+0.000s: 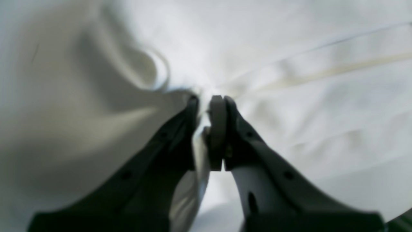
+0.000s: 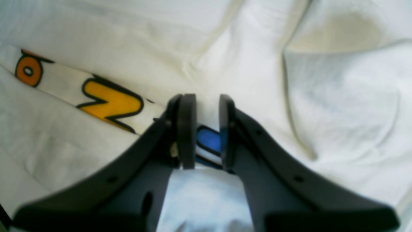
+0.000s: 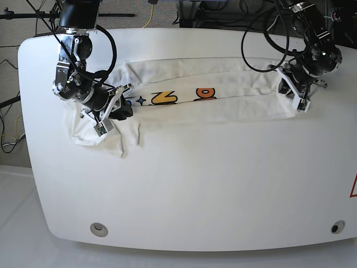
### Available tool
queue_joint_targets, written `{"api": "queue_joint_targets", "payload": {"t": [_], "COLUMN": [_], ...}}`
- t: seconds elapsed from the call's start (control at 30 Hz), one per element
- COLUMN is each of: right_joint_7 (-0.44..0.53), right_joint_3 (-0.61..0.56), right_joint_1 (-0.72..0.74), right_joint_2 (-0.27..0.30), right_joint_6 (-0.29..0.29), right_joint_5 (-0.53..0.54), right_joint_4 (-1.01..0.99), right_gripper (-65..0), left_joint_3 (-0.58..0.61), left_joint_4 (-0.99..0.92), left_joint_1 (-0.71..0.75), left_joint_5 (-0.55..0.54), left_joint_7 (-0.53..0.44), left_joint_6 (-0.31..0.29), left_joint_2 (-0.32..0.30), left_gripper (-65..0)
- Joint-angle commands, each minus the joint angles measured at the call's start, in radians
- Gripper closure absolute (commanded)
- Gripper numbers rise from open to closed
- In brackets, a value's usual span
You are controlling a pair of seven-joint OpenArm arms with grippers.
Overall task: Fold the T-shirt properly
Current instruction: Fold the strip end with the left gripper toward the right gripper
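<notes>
T-shirt (image 3: 223, 95): one, on table (image 3: 195, 184); two tools, left tool (image 1: 207, 106) and right tool (image 2: 207, 129), only the left pinching cloth.

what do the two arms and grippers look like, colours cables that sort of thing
Both arms are black and silver metal with loose black cables looping beside them. The left gripper has two dark, near-black fingers; both are curved, with small screw holes and flat pads at the tips. The right gripper has two matching dark grey fingers. Each wrist carries a white bracket. No markings show.
</notes>
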Motion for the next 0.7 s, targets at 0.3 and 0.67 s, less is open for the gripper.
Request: {"api": "queue_joint_targets", "payload": {"t": [0.3,0.67], "right_joint_7": [0.019,0.017], "right_joint_3": [0.002,0.0], "right_joint_1": [0.01,0.008], "right_joint_2": [0.009,0.009], "right_joint_6": [0.006,0.006], "right_joint_5": [0.01,0.013], "right_joint_4": [0.013,0.021], "right_gripper": [-12.1,-12.0], "left_joint_3": [0.104,0.103], "left_joint_4": [0.082,0.088], "left_joint_1": [-0.003,-0.007], "left_joint_5": [-0.026,-0.038], "left_joint_7": [-0.003,-0.018], "left_joint_6": [-0.005,-0.005], "left_joint_2": [0.058,0.061], "left_gripper": [-0.3,-0.6]}}
